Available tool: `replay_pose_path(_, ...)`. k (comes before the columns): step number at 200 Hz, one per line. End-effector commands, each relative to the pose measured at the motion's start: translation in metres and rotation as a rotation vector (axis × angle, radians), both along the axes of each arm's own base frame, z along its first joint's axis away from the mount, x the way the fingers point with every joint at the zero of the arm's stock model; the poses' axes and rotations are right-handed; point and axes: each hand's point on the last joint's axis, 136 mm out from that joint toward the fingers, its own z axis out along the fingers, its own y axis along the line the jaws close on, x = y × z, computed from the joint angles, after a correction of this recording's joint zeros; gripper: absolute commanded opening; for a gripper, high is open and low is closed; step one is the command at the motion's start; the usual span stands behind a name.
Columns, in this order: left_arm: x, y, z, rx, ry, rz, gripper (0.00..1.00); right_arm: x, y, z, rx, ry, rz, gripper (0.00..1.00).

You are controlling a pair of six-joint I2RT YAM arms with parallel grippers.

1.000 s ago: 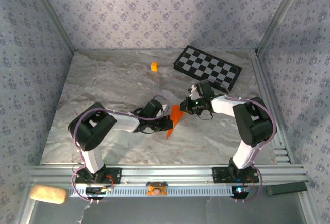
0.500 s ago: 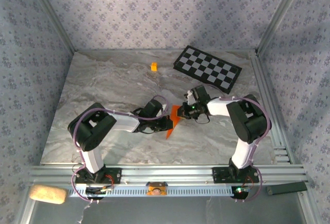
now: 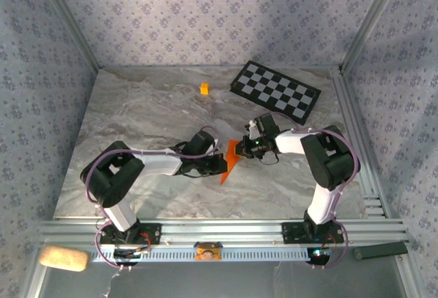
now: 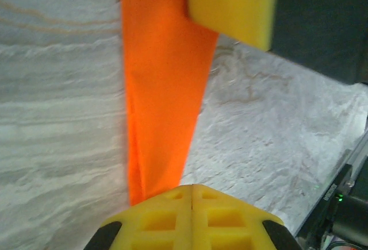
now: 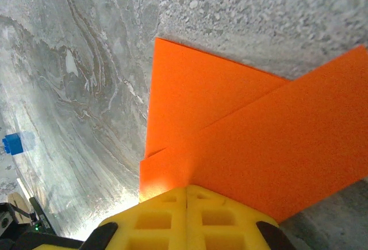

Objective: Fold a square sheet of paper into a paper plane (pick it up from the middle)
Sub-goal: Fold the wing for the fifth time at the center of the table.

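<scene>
The square sheet of paper (image 3: 231, 158) lies mid-table as a creased, pointed orange shape, its tip toward the near edge. My left gripper (image 3: 220, 166) is shut, its tips resting at the paper's left edge. In the left wrist view, the paper (image 4: 164, 89) runs down under the closed left gripper (image 4: 192, 188), and a yellow finger (image 4: 233, 6) of the other arm sits at its far end. My right gripper (image 3: 241, 149) is shut at the paper's upper end. In the right wrist view, the right gripper (image 5: 187, 189) sits on overlapping orange flaps (image 5: 241, 141).
A black-and-white checkered board (image 3: 275, 90) lies at the back right. A tiny orange-yellow cube (image 3: 204, 88) sits at the back centre. The marble table (image 3: 137, 106) is bounded by metal rails, with patterned walls close on three sides.
My right gripper has moved down onto the paper's upper end. The left arm's elbow has shifted left while its gripper stayed at the paper.
</scene>
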Motion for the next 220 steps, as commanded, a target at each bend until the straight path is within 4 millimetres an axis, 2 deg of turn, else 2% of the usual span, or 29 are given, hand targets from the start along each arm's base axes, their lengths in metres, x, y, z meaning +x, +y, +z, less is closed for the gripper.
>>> replay_pose_path(1, 0.004, -0.016, 0.013, -0.044, 0.003, -0.019, 0.00, -0.009, -0.025, -0.034, -0.131, 0.074, -0.065, 0.02)
replay_pose_path(33, 0.016, -0.031, 0.012, -0.078, -0.001, -0.018, 0.02, -0.010, -0.025, -0.035, -0.135, 0.075, -0.067, 0.02)
replay_pose_path(63, 0.019, -0.032, -0.006, -0.036, 0.012, -0.013, 0.03, -0.012, -0.026, -0.038, -0.139, 0.080, -0.068, 0.02)
replay_pose_path(92, 0.004, -0.016, -0.030, 0.036, 0.068, -0.014, 0.03, -0.015, -0.026, -0.041, -0.147, 0.089, -0.068, 0.02)
replay_pose_path(115, -0.016, 0.008, -0.042, 0.092, 0.094, -0.008, 0.03, -0.017, -0.030, -0.044, -0.166, 0.095, -0.067, 0.02)
replay_pose_path(163, -0.050, 0.041, -0.049, 0.145, 0.121, -0.042, 0.03, -0.016, -0.031, -0.045, -0.176, 0.094, -0.067, 0.02)
replay_pose_path(220, -0.065, 0.060, -0.050, 0.182, 0.125, -0.053, 0.04, -0.015, -0.030, -0.042, -0.177, 0.088, -0.059, 0.02)
